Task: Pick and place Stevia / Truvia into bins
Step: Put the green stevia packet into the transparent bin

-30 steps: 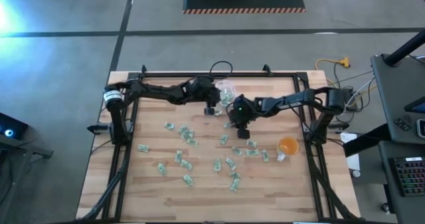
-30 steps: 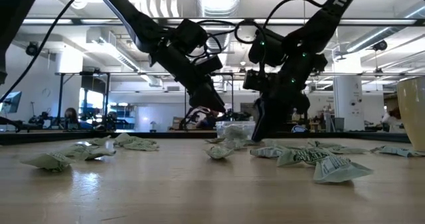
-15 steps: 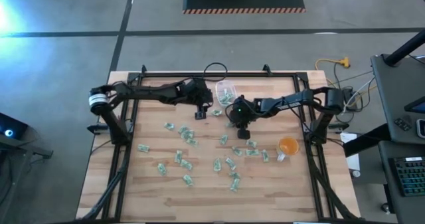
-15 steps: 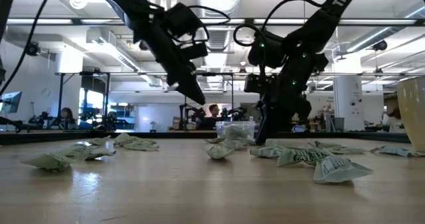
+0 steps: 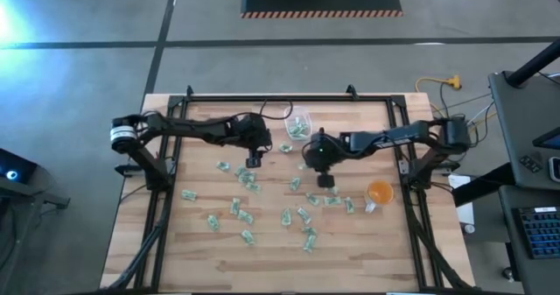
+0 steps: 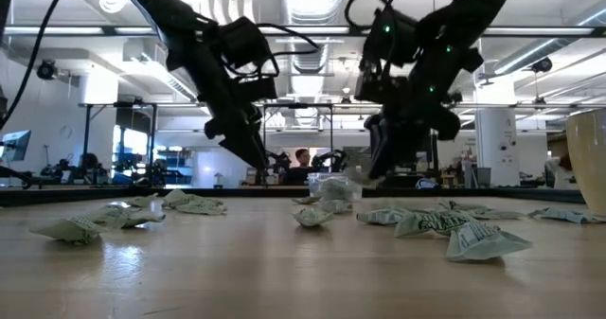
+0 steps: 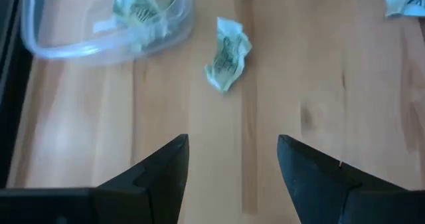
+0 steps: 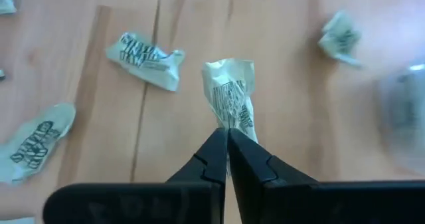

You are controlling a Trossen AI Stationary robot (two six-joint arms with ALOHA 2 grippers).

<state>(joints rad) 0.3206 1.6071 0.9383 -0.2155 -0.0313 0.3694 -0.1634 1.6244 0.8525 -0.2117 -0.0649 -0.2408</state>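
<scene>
- My right gripper [image 8: 227, 141] is pinching one Stevia packet [image 8: 230, 98], lifted off the table [image 5: 201, 251].
- My left gripper [image 7: 229, 159] is spread, empty.
- One clear bin [image 5: 298, 122] holds a few packets; I count roughly twenty loose packets [image 5: 246, 217] scattered.
- One orange cup [image 5: 379, 192].

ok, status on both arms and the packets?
Right hand shut on a packet, lifted off the table. Left hand open, empty, near the clear tub. Tub holds a few packets; many loose on table. Path looks clear.
</scene>
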